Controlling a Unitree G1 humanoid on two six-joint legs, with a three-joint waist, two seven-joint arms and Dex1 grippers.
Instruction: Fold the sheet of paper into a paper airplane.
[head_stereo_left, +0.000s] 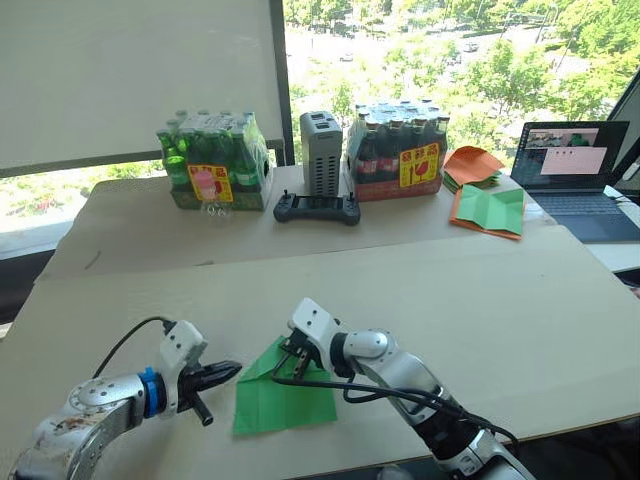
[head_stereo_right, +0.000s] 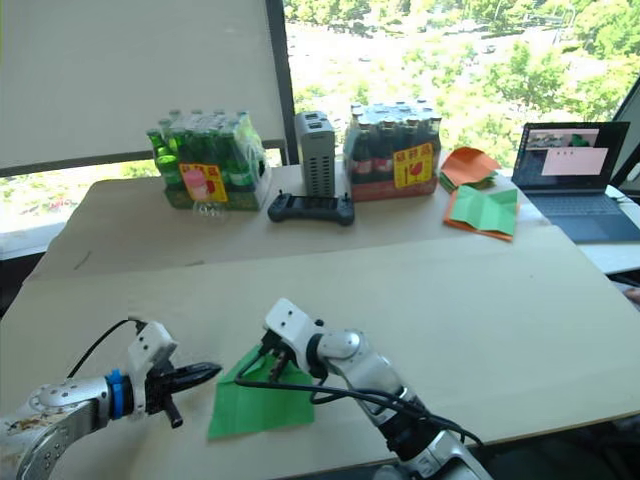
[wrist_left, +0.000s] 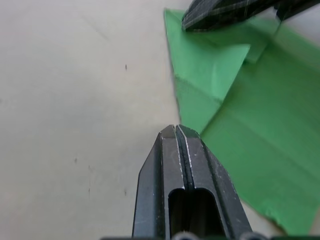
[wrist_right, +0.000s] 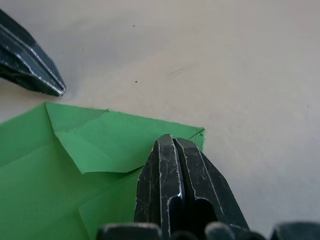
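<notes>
My left gripper (head_stereo_left: 232, 370) sat clenched, empty, just off the nine o'clock edge of the thin bright green sheet of paper (head_stereo_left: 285, 398), lying partly folded on the beige table (head_stereo_left: 480, 300). My right gripper (head_stereo_left: 297, 352), clenched, pressed its twelve o'clock corner.

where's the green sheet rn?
In the left eye view the sheet of paper lies flat near the table's front edge, between the left gripper and the right gripper, which is over its far corner.

Pale tables (head_stereo_left: 520, 300) (sunlit window (head_stereo_left: 420, 50) behind)
</notes>
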